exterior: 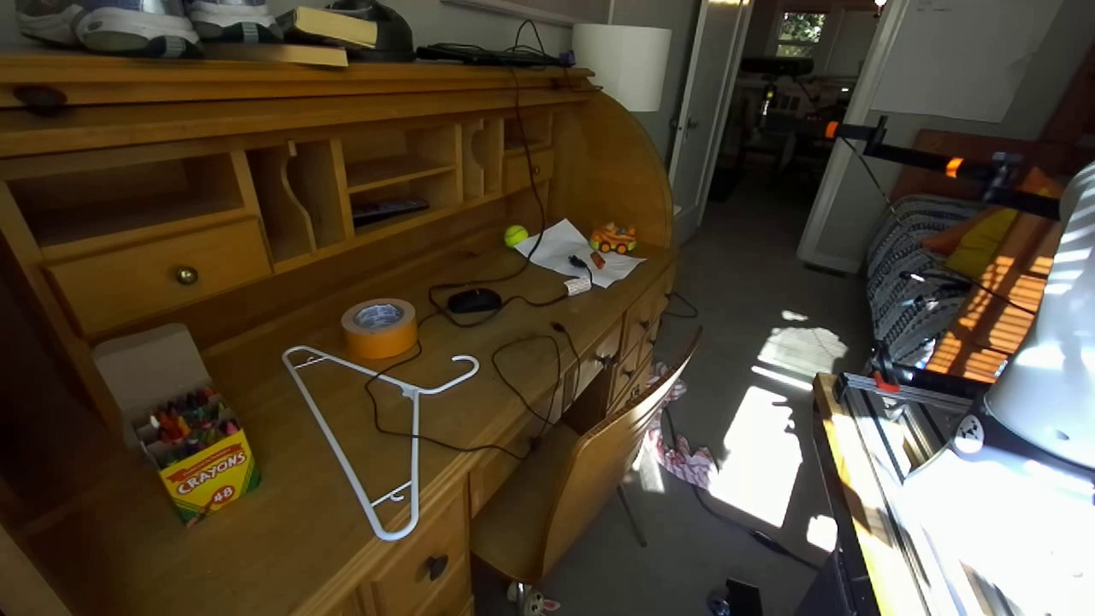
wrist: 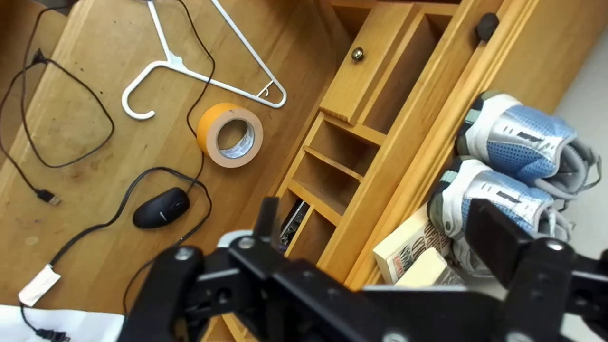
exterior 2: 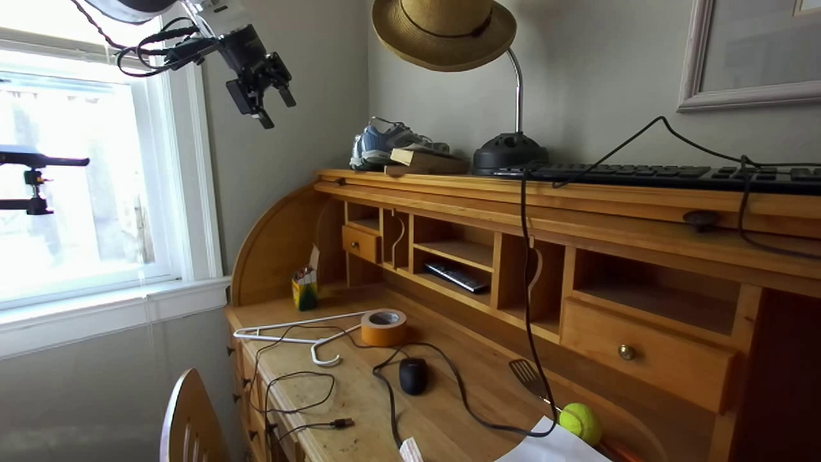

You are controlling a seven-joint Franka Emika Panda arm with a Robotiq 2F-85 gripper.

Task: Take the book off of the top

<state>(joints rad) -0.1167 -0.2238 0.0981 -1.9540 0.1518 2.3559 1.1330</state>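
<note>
In an exterior view, along your top board (exterior: 385, 75), left to right, sit the shoes (exterior: 141, 30), the upper book (exterior: 334, 28) lying on the lower book (exterior: 291, 55), the lamp base (exterior: 395, 34) just behind them, and the keyboard (exterior: 483, 55). Below, you have the remote (exterior: 398, 208) in a cubbyhole (exterior: 440, 190). On your desk (exterior: 291, 522), the hanger (exterior: 416, 470) lies right of the crayon box (exterior: 205, 479), the tape roll (exterior: 379, 340) just behind the hanger, the mouse (exterior: 475, 300) right of that. Farther right you find the paper (exterior: 565, 244), between the tennis ball (exterior: 515, 235) and the toy car (exterior: 613, 238). The chair (exterior: 590, 466) stands before the desk.

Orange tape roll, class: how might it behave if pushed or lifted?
The tape roll lies flat, so pushing would probably slide, not roll, it. Wider than tall, it seems unlikely to tip. Thick-walled, it should stay stiff when lifted.
</note>
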